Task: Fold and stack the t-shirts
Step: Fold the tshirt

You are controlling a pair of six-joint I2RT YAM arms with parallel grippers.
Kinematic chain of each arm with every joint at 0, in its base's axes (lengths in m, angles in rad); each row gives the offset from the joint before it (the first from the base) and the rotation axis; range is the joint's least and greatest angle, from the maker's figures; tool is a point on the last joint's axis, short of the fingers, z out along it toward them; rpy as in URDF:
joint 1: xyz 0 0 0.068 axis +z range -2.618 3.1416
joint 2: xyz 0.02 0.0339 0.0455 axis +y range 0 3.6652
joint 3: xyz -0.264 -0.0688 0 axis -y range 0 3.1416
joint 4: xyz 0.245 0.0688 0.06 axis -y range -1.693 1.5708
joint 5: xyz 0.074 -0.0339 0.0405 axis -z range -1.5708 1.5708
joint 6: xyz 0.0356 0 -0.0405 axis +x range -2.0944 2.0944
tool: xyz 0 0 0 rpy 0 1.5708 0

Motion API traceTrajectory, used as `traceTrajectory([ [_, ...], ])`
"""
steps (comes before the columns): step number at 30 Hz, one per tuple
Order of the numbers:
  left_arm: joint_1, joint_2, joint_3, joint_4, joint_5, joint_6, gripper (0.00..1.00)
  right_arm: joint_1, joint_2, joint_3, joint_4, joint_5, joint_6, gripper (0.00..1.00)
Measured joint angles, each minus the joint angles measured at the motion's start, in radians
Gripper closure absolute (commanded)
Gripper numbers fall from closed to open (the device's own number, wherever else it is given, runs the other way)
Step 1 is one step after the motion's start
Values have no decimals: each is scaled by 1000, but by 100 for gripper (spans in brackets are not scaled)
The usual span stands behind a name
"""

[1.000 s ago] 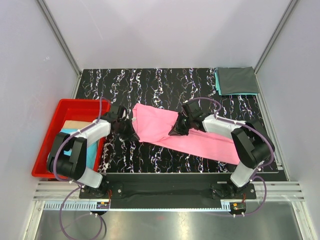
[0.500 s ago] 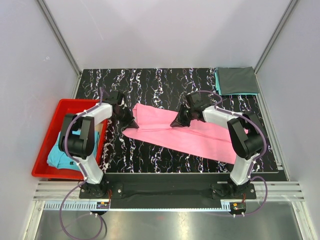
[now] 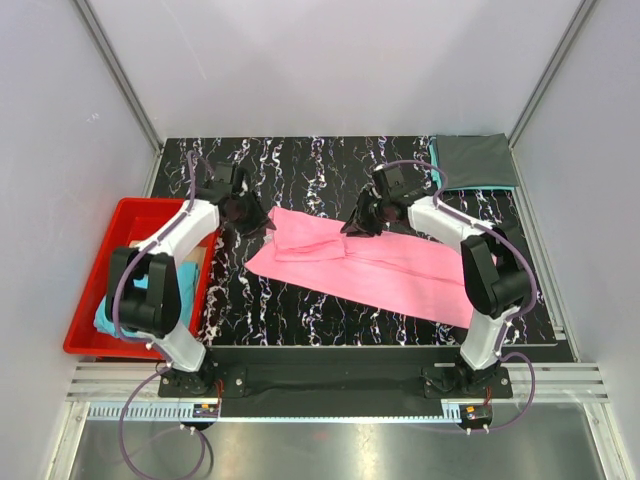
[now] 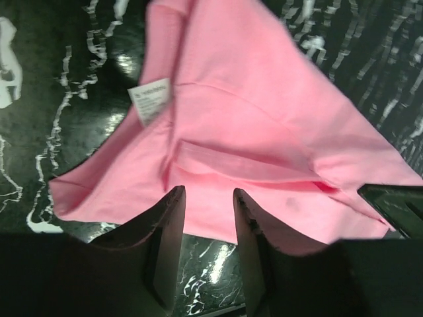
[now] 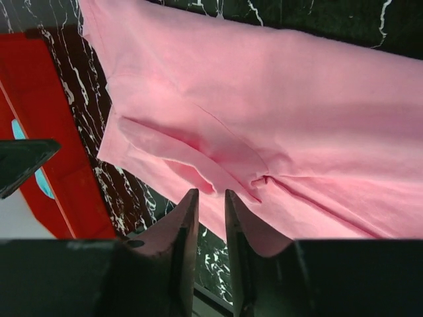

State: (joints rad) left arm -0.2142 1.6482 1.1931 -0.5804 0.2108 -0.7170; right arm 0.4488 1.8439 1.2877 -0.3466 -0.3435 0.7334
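And there's the release! A second ago both pairs of jaws are clamped on the pink t-shirt (image 3: 385, 268), dragging its near-left part up and across. Now the left jaws stand parted with nothing between them, and so do the right jaws. Both wrist views show bare pink cloth lying below the gap, not pinched in it. Both arms have also moved toward the far edge of the desk (image 3: 300, 315), the left one off the shirt's left end and the right one over its far edge.

The shirt now lies flat, running from left of centre down to the near right corner. Its left end is doubled over into a fresh flap (image 3: 310, 235), and its white label (image 4: 151, 100) faces up. I'd call that one fold laid down, but it's still a long strip rather than a tidy rectangle, so more folds look due before it can be stacked.

On to the containers. The red bin (image 3: 95, 262) sits on the desk's left end. A light blue-teal t-shirt (image 3: 108, 318) is bunched loosely at its near end, and the left arm hides much of the rest.

Up in the far right corner the stack is started, with a folded dark grey t-shirt (image 3: 478, 160) squared on top of a teal t-shirt (image 3: 434, 165) whose edge peeks out.
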Motion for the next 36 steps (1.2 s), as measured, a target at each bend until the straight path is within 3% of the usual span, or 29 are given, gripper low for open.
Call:
traceTrajectory([
  [3,-46,-37,0,16,-1,16,62,0,-21,0,-19,17,-5,83],
  [8,-130,-29,-36,45,13,27,68,2,-36,-36,-18,12,-5,90],
  [14,-151,0,-117,62,20,24,75,25,-31,-66,-2,-16,-5,92],
  [22,-151,12,-130,59,-13,28,74,70,30,-60,46,-45,-4,93],
  [36,-151,43,-155,51,-110,49,72,38,136,-61,107,-35,-2,94],
])
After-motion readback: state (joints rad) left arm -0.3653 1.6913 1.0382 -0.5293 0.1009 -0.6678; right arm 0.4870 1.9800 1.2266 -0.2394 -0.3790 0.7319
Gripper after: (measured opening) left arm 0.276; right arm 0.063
